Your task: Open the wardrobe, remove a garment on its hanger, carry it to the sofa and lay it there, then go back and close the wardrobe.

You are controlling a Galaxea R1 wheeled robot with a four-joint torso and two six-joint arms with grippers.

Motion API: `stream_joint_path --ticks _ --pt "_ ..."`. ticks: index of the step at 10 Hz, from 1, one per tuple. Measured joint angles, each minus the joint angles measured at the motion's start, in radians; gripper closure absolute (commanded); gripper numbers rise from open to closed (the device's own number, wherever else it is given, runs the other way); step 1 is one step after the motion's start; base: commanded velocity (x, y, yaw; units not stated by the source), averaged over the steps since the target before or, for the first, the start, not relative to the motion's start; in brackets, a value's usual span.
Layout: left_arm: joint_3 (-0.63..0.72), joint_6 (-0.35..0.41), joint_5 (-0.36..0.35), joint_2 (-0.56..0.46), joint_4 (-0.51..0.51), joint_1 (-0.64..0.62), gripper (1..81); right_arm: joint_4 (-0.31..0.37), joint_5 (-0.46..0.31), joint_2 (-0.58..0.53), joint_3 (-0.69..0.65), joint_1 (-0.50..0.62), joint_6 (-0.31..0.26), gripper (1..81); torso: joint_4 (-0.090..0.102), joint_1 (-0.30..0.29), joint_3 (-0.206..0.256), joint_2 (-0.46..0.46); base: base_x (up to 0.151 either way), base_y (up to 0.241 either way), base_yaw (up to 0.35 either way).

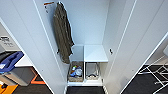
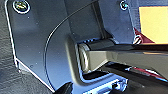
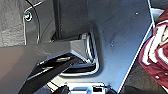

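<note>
The wardrobe (image 1: 95, 27) is seen with both doors swung wide open. One olive-brown coat (image 1: 62, 33) is hung inside, near the left door. Under it, two baskets are set side by side on the bottom shelf: a woven basket (image 1: 75, 72) filled with small things, and a wire basket (image 1: 92, 71). A blue bin (image 1: 10, 62) is seen left of the wardrobe. One maroon jacket (image 3: 156, 52) with white stripes is seen in the right wrist view. Both grippers' fingers are spread wide open.
</note>
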Motion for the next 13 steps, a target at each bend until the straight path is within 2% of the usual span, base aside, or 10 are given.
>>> stream_joint_path --ticks 7,12,13 --pt "0.0 0.0 0.0 0.0 -0.001 0.008 1.0 -0.001 -0.003 0.0 0.0 -0.004 0.0 1.0 0.0 0.0 0.006 0.001 0.009 0.0 0.0" --pt "0.0 -0.003 -0.001 -0.02 -0.001 0.029 1.0 -0.002 -0.007 0.0 0.0 -0.003 -0.003 1.0 0.0 0.0 0.129 0.001 0.0 0.0 0.0" --pt "0.0 -0.003 -0.001 -0.028 -0.001 0.031 1.0 -0.002 -0.006 0.0 0.0 0.003 -0.003 1.0 0.0 -0.001 0.138 0.0 0.0 0.0 0.0"
